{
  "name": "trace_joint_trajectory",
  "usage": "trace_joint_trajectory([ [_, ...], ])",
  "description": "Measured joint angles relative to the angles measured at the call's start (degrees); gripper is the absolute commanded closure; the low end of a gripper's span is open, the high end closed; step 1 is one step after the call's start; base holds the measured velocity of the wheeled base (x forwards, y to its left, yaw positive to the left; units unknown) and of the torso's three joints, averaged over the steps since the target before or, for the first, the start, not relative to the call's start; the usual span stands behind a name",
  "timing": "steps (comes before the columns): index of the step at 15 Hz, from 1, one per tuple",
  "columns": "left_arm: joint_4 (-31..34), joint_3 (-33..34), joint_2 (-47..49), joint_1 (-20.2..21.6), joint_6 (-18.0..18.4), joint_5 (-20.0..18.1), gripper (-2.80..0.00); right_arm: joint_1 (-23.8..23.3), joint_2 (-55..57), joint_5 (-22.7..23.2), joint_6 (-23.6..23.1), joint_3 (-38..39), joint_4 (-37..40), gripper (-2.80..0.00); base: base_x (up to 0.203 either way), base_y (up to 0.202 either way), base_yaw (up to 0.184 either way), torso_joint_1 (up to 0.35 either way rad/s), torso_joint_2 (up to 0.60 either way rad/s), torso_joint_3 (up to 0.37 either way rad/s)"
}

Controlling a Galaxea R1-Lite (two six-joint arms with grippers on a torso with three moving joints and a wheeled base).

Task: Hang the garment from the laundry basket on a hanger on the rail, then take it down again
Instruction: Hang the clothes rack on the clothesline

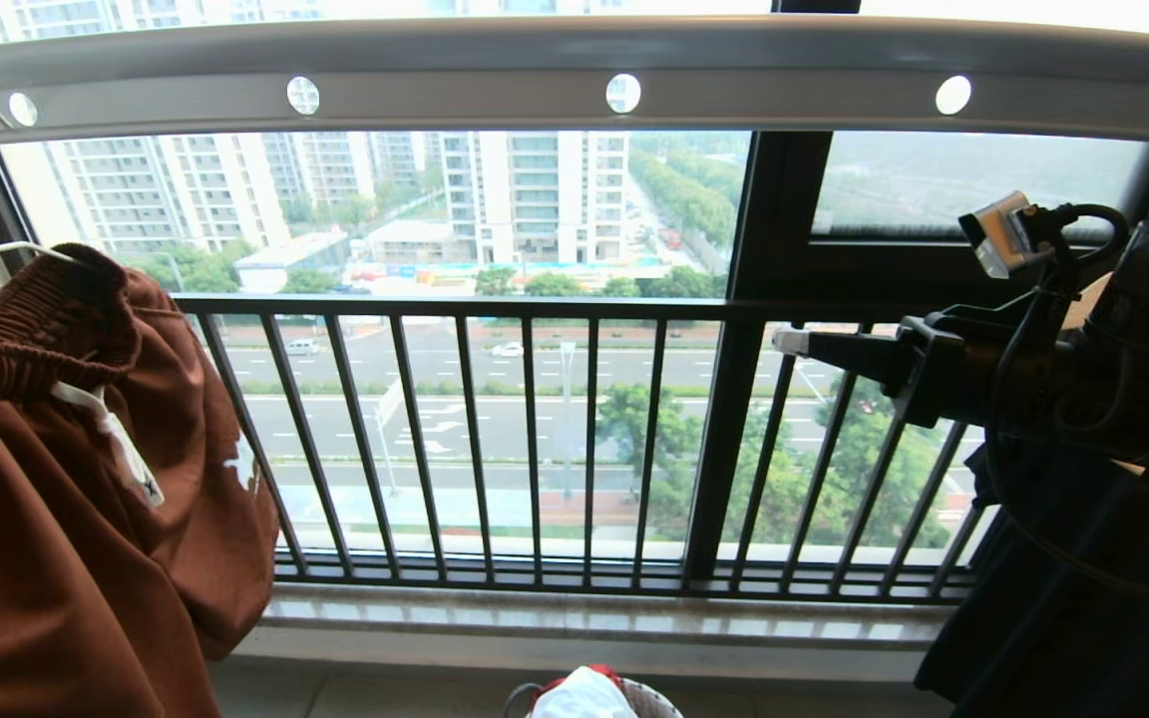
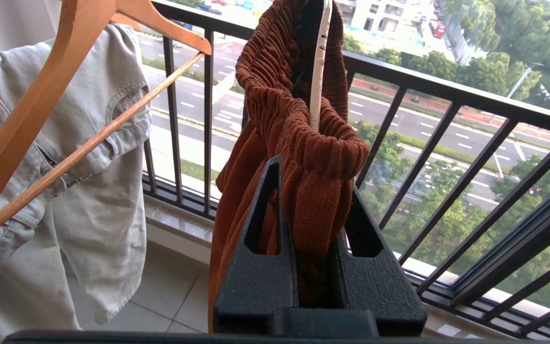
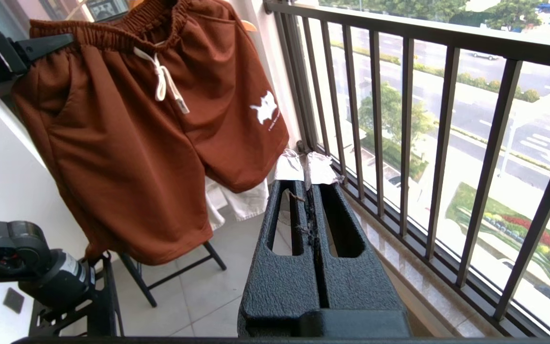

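Left gripper (image 2: 315, 210) pinching rust-brown shorts (image 2: 299, 143) waistband at 9 o'clock | right gripper (image 3: 306, 174) pressed together, empty, at 3 o'clock

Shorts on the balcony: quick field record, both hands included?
shorts: rust-brown, waistband threaded on the cream hanger, legs hanging free
left hand: shut on the waistband of the shorts
right hand: shut, empty, held out toward the window railing, apart from the shorts
rail: overhead, grey, row of round holes
laundry basket: on the floor below, white cloth inside
beside shorts: pale denim garment on a wooden hanger
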Motion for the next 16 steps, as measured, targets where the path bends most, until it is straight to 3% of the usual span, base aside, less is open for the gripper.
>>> trace_joint_trajectory([
  [16, -0.8, -1.5, 3.3, -0.1, 0.8, -0.4, 0.0, -0.2, 0.9, 0.0, -0.9, 0.0, 0.0, 0.0, 0.0, 0.0, 0.0, 0.0, 0.0, 0.0],
])
